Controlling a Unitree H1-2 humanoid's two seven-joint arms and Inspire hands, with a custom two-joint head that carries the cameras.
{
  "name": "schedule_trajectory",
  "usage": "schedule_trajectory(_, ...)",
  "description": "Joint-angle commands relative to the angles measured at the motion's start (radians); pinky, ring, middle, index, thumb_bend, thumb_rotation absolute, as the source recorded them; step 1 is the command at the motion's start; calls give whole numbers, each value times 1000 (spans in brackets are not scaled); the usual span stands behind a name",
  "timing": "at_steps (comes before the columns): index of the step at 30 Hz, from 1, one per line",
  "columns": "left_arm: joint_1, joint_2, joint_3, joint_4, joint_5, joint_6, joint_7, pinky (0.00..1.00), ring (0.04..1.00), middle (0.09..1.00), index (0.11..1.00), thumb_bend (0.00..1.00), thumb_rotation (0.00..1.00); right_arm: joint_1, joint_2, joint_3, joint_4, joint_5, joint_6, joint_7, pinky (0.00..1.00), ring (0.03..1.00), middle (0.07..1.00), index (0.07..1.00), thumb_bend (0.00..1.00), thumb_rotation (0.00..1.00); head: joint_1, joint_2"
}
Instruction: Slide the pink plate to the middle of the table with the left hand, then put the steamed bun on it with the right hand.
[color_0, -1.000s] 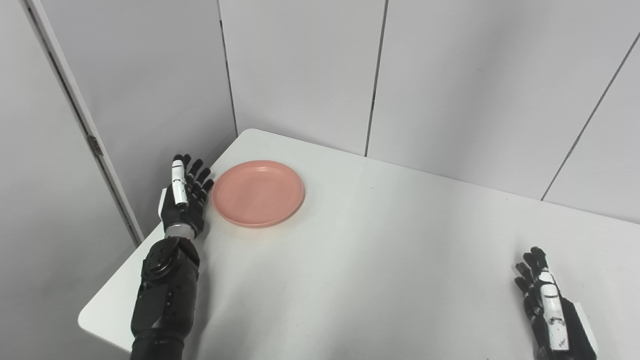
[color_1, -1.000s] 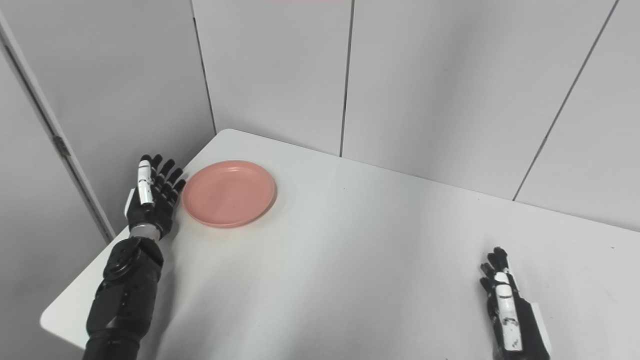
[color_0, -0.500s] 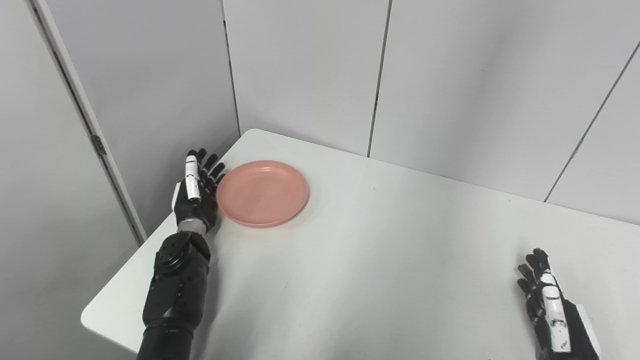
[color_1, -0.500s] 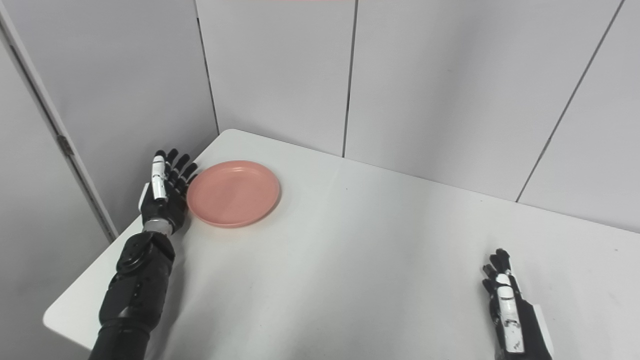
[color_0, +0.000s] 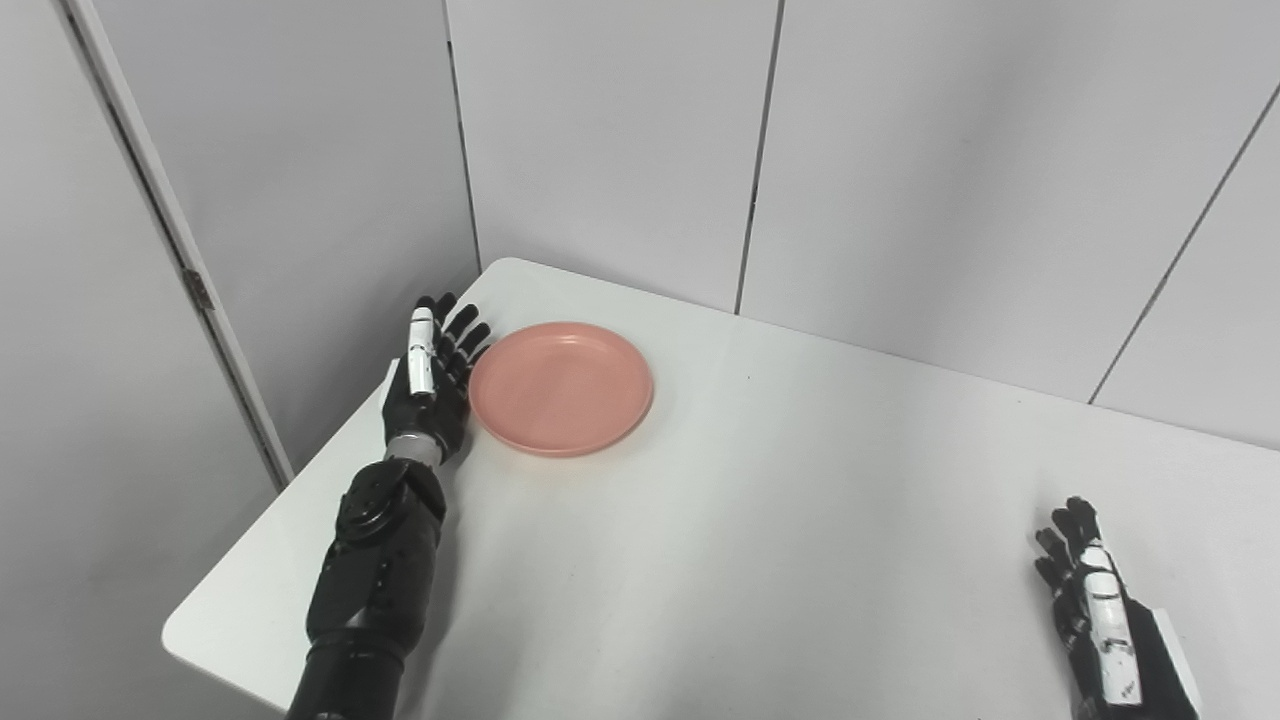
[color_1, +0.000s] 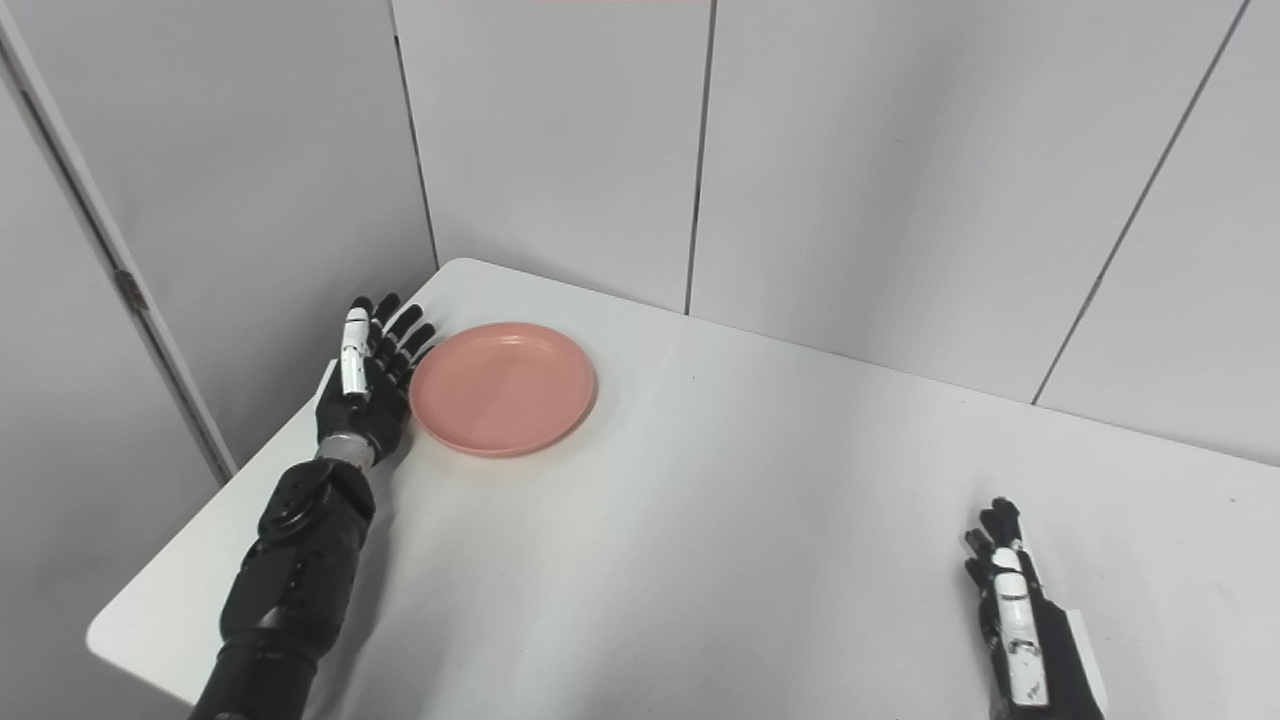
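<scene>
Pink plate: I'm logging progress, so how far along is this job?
Nothing is finished. The pink plate sits near the table's far-left corner, not the middle. In hand: the open left hand is flat against its left rim, pushing it. Left: the rest of the slide, then the bun, which is not in view; the right hand waits open.

The right hand (color_0: 1105, 615) is cut off by the bottom edge in both views, so its wrist and arm stay out of sight. The left hand (color_0: 428, 385) stands edge-on beside the pink plate (color_0: 562, 387), hiding its palm and whether the fingers (color_0: 462, 335) actually touch the rim. The tabletop (color_0: 760, 520) runs off the right and bottom edges.
</scene>
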Motion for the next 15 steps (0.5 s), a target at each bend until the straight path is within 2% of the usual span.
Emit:
schedule_trajectory(1,-10,-10,-10,5,2,19,-2,915,914,928,918,414,1000,23,6,0,-1,-2,24,-4,1000,974,997,1000,154,1000,-2,2)
schedule_trajectory(10,-12,-34,-47,-16,-6,48,-24,915,902,917,910,411,1000,25,16,2,-3,-2,18,-4,1000,973,995,1000,167,1000,-27,9)
schedule_trajectory(15,-12,-45,-84,-39,-13,80,-63,921,905,918,914,417,1000,28,18,13,-2,-27,6,-10,1000,966,990,999,178,1000,-62,15)
